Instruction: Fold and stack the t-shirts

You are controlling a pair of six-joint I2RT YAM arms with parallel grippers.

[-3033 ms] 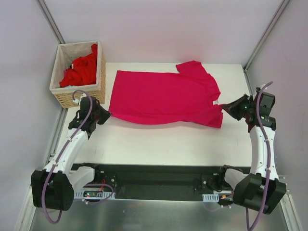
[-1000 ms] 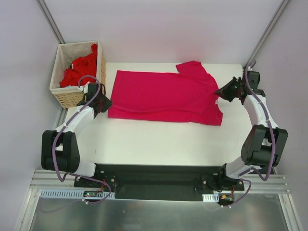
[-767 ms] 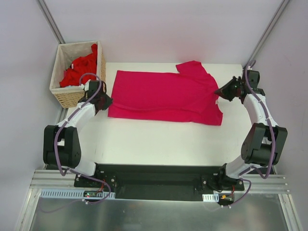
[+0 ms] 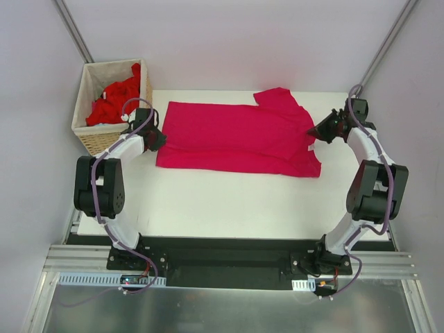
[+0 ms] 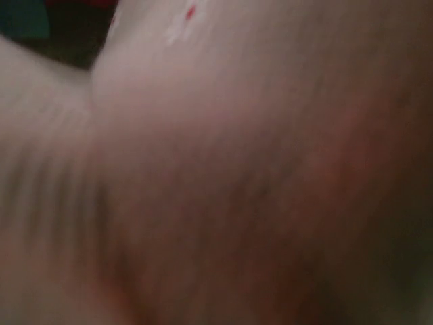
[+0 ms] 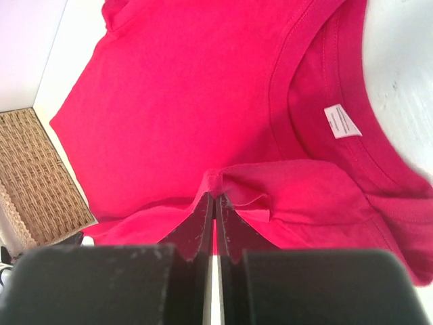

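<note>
The shirt (image 4: 236, 142) lies flat on the table (image 4: 229, 201), collar to the right. The right gripper (image 6: 215, 203), fingers pressed together, pinches a raised fold of it near the collar label (image 6: 342, 120). The left gripper (image 4: 156, 137), closed, sits at the shirt's left edge beside the basket (image 4: 114, 142); its blurred camera hides any hold.

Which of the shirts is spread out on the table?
The magenta shirt on the table, with the white label in its neck; the brighter red shirts lie bunched in the basket.
</note>
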